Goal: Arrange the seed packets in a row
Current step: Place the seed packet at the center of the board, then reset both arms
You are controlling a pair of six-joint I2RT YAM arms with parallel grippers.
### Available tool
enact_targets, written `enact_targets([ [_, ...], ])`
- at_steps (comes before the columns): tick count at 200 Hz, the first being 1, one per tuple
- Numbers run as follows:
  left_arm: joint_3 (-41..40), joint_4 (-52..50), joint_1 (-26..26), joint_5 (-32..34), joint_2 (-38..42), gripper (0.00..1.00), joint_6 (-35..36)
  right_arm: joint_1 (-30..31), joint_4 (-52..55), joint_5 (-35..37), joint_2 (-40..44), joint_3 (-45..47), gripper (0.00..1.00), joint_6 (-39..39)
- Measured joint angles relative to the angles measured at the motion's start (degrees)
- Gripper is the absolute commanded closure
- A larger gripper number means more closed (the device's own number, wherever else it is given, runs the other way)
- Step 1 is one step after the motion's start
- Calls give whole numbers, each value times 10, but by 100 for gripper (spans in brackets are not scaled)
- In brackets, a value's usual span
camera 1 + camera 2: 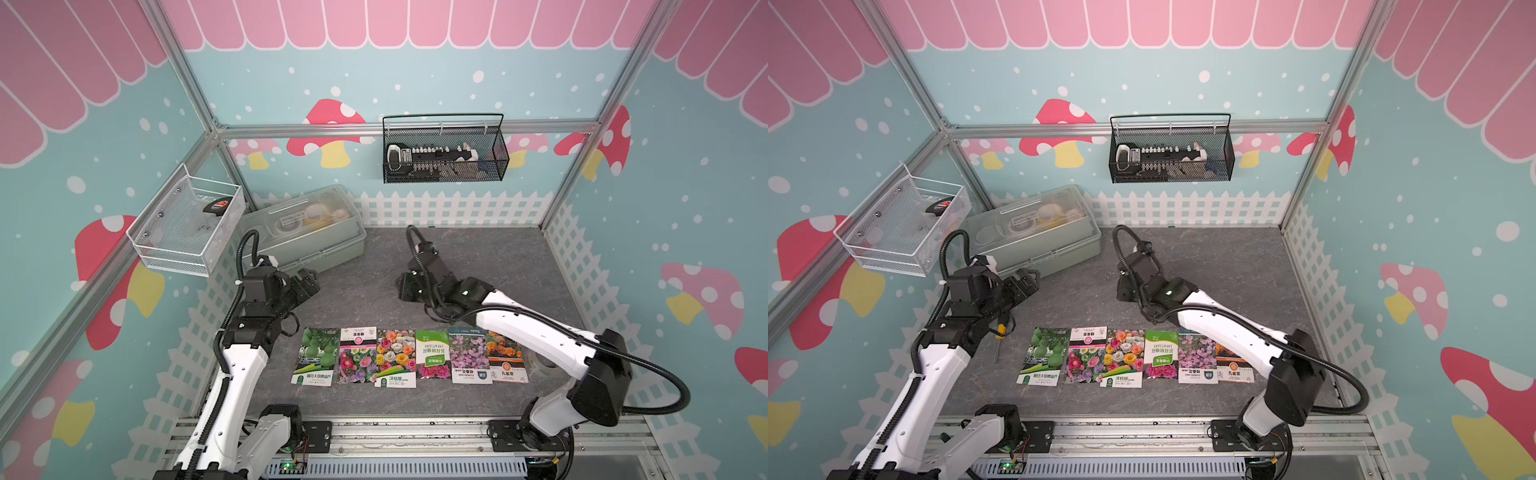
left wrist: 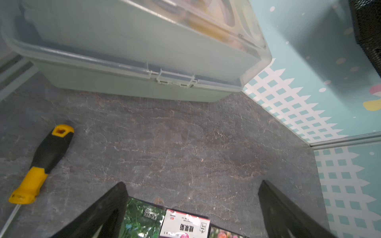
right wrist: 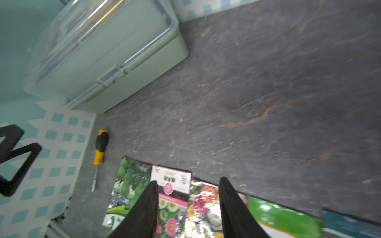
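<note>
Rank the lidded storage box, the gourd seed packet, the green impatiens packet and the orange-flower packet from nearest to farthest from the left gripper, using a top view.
From the left gripper in a top view:
1. The storage box, just behind it.
2. The gourd packet, left end of the row.
3. The green impatiens packet, mid-row.
4. The orange-flower packet, right end.

Seed packets [image 1: 397,357] look glossy; tabletop [image 1: 498,266] is matt, stone-veined; storage box [image 1: 307,243] is smooth translucent plastic; black basket [image 1: 496,162] is metal mesh.
</note>
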State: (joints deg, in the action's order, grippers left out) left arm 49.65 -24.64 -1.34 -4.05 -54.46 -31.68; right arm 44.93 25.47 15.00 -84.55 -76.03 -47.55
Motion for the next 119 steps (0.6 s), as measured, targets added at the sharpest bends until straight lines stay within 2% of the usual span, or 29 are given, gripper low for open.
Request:
enact_targets([
  [18,-6,48,-1,24,-9,1,20,-62,5,39,49,23,45,71],
  [52,-11,115,-2,63,-61,1,53,-137,-2,124,124,75,45,171],
  [92,-17,172,-3,96,-129,1,115,-234,-19,191,136,142,45,217],
  [119,-82,261,-5,104,-134,1,157,-268,-35,223,132,182,44,236],
])
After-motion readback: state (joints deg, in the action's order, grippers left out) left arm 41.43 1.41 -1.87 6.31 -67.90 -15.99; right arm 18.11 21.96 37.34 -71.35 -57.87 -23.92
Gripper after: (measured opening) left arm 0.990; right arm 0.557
